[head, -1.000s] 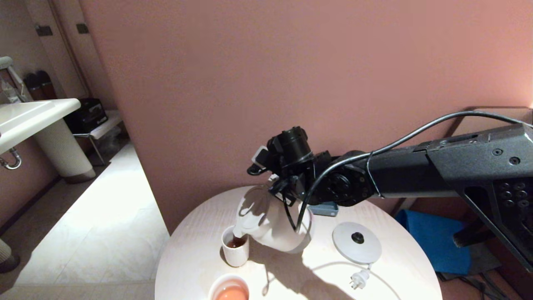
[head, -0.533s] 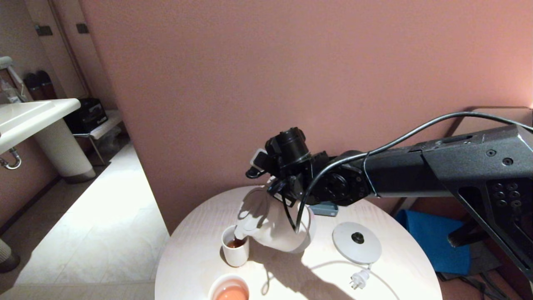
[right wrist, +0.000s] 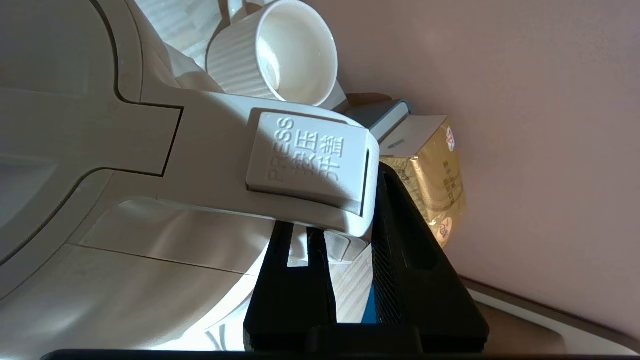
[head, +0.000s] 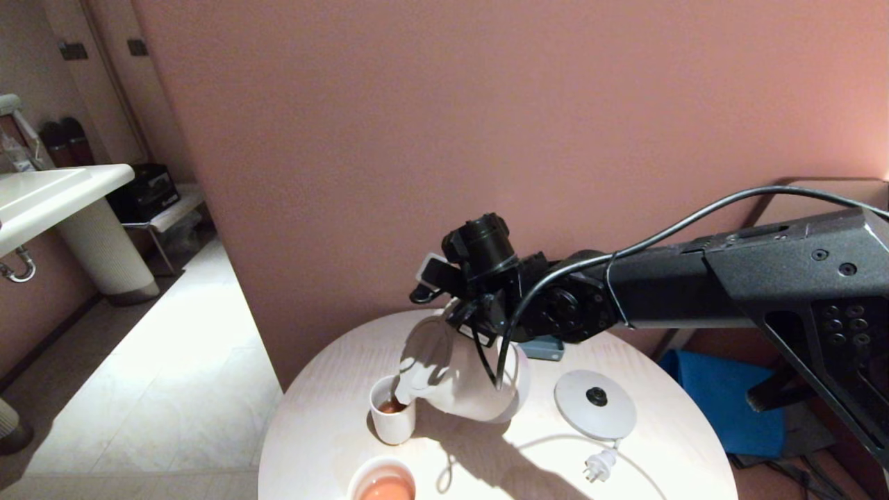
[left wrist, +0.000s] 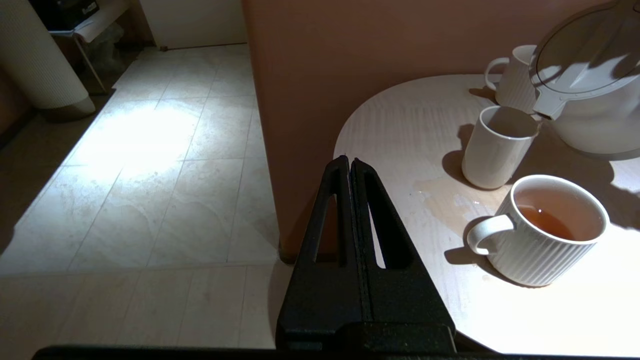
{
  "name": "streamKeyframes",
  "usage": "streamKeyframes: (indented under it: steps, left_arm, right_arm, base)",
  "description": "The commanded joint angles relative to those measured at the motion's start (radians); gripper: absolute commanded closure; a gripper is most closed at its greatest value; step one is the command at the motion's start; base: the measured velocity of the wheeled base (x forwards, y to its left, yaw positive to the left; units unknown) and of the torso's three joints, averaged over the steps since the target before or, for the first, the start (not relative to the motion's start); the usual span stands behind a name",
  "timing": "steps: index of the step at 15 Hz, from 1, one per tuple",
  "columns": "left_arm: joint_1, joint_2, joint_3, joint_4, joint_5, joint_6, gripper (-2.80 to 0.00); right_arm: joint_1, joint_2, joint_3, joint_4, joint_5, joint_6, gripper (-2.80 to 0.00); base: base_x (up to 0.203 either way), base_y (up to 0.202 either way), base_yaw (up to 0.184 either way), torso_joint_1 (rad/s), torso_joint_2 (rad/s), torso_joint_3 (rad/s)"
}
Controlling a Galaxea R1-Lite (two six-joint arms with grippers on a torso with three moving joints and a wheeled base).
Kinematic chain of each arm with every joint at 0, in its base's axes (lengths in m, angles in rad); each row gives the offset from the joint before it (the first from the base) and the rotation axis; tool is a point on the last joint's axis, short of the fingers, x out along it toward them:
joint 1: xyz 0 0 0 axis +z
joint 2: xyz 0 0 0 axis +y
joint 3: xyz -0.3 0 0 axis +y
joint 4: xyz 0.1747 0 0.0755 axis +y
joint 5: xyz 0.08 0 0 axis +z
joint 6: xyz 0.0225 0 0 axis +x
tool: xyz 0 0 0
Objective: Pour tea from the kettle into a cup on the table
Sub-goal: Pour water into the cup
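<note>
The right claw is clamped on the handle of the kettle, tipped spout-down over the cup on the bench (left claw together, farther off).

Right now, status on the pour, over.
Right tool shut on kettle handle, spout over cup, tea inside. Left tool shut, idle. Nothing blocking.
</note>
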Motion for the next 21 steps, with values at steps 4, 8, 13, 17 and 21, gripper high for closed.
streamKeyframes:
  steps: [4, 8, 13, 17, 21]
  left_arm:
    - [0.000, 0.000, 0.000, 0.000, 0.000, -0.001, 0.00]
    - [0.000, 0.001, 0.000, 0.001, 0.000, -0.001, 0.00]
    - [0.000, 0.001, 0.000, 0.001, 0.000, -0.001, 0.00]
    - [0.000, 0.001, 0.000, 0.001, 0.000, -0.001, 0.00]
    - [0.000, 0.001, 0.000, 0.000, 0.000, -0.001, 0.00]
  right_arm:
    - [0.000, 0.006, -0.025, 0.002, -0.003, -0.009, 0.00]
    - [0.000, 0.026, -0.065, 0.003, -0.009, -0.028, 0.00]
    - [0.000, 0.043, -0.093, 0.003, -0.023, -0.072, 0.00]
    - [0.001, 0.046, -0.101, 0.003, -0.032, -0.097, 0.00]
    - [0.000, 0.050, -0.110, 0.003, -0.039, -0.111, 0.00]
  base:
    - [0.000, 0.000, 0.000, 0.000, 0.00, 0.000]
    - [0.000, 0.000, 0.000, 0.000, 0.00, 0.000]
    - [0.000, 0.000, 0.000, 0.000, 0.00, 0.000]
    - [0.000, 0.000, 0.000, 0.000, 0.00, 0.000]
    - [0.000, 0.000, 0.000, 0.000, 0.00, 0.000]
